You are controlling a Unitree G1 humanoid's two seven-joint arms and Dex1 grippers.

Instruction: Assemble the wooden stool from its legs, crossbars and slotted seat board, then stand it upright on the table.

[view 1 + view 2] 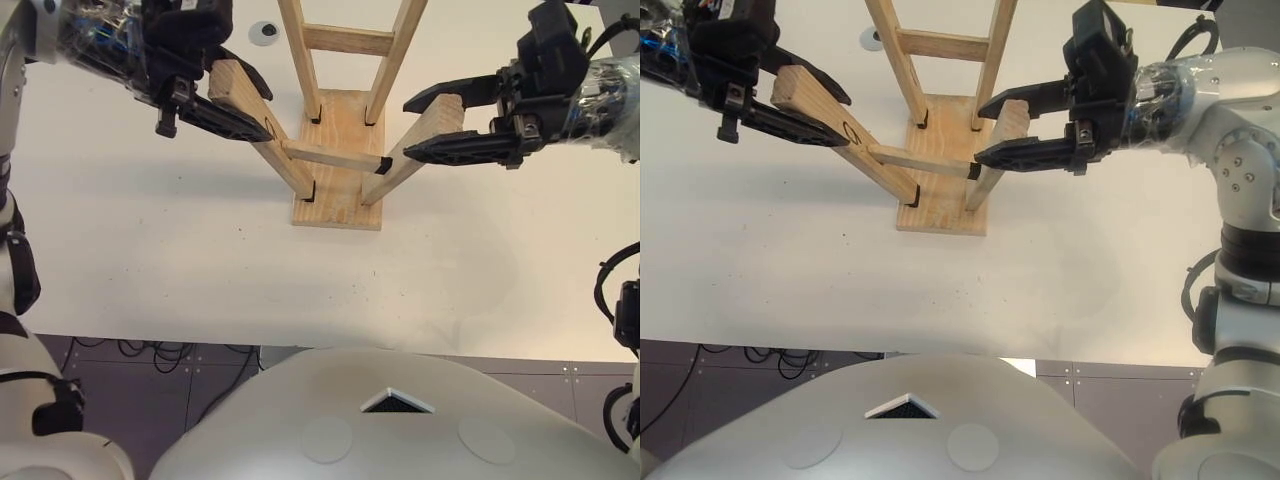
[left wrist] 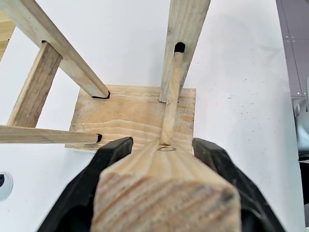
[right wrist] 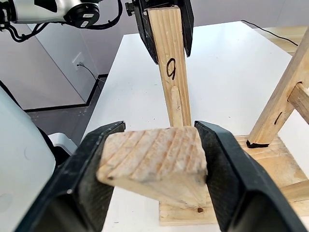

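Observation:
The stool stands upside down, its slotted seat board (image 1: 340, 208) flat on the white table and its legs pointing up. Two far legs (image 1: 301, 55) are joined by a crossbar (image 1: 348, 40). A thinner crossbar (image 1: 335, 157) links the two near legs. My left gripper (image 1: 262, 113) is shut on the top of the near-left leg (image 1: 285, 160), marked "9" in the right wrist view. My right gripper (image 1: 410, 128) is shut on the top of the near-right leg (image 1: 395, 175). In the wrist views the black fingers (image 2: 113, 152) (image 3: 219, 154) press both sides of each leg's end.
A small round disc (image 1: 264, 32) lies on the table behind the stool, to the left. Bare white tabletop (image 1: 150, 260) stretches in front of and beside the board. The table's front edge (image 1: 300, 345) runs just below, with cables on the floor beyond it.

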